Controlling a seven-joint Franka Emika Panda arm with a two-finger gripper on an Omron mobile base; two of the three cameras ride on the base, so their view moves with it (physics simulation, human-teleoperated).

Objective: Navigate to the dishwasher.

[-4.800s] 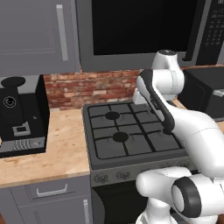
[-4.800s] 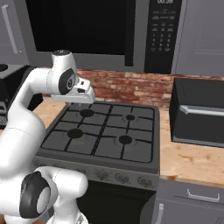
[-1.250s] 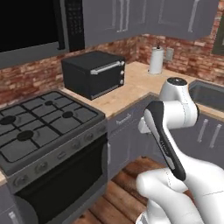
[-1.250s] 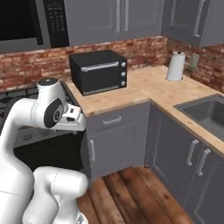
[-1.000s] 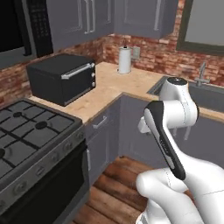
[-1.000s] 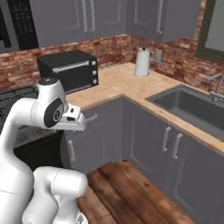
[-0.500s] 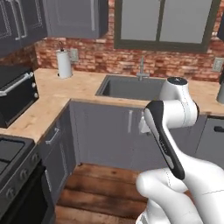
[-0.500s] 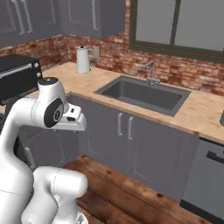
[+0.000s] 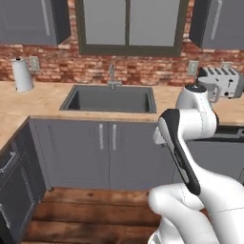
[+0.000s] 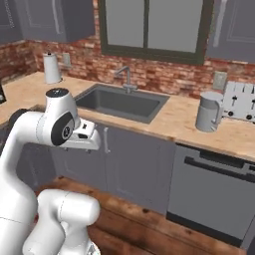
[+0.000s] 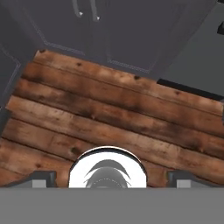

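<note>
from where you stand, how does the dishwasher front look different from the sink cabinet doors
The dishwasher is one flat panel with a black top strip and a long horizontal bar handle; the sink cabinet doors are a framed pair with slim vertical handles. The dishwasher's grey looks lighter. Both sit under the same wooden counter.

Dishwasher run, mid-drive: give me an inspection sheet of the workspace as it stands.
Surface: wood plank floor, bare.
Job's things: dishwasher right of the sink cabinets, door shut, off to the base's right.
Clutter: sink, kettle, toaster, paper towel roll on the counter.
Grippers: gripper points down at the floor, fingertips apart, holding nothing.
Cables: nothing seen.
Surroundings: brick wall, window, grey cabinets.
</note>
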